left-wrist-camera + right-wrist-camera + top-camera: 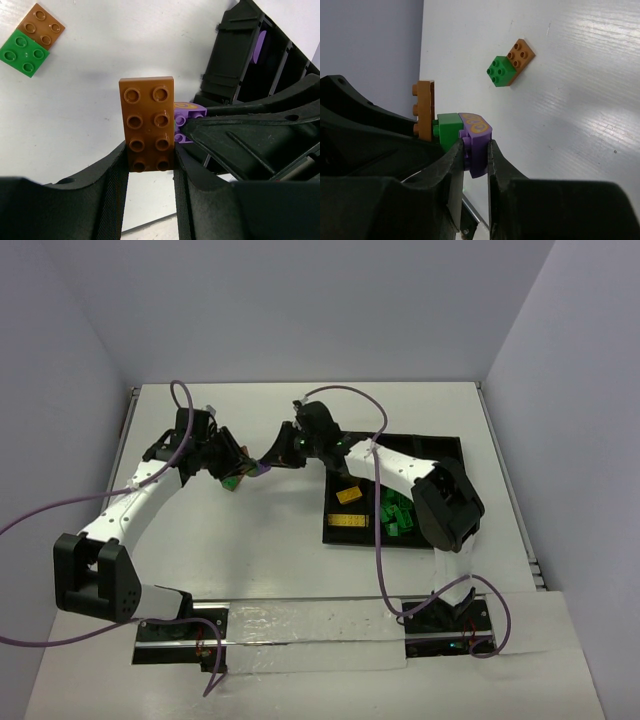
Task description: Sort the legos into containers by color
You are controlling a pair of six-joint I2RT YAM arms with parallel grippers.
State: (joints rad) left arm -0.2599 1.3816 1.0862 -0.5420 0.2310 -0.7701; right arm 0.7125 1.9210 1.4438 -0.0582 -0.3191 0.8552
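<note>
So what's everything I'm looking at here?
table: one, white, under everything.
tray: one, black, table's right side.
yellow bricks: two, yellow, one tray compartment.
green bricks: several, green, neighbouring compartment.
pair: one, green and orange, loose on table.
cluster: one, orange, green and purple, held at both ends by the robot.
cables: two, purple, looping above the table.
left gripper: one, black, shut on cluster's orange end.
right gripper: one, black, shut on its purple end.
</note>
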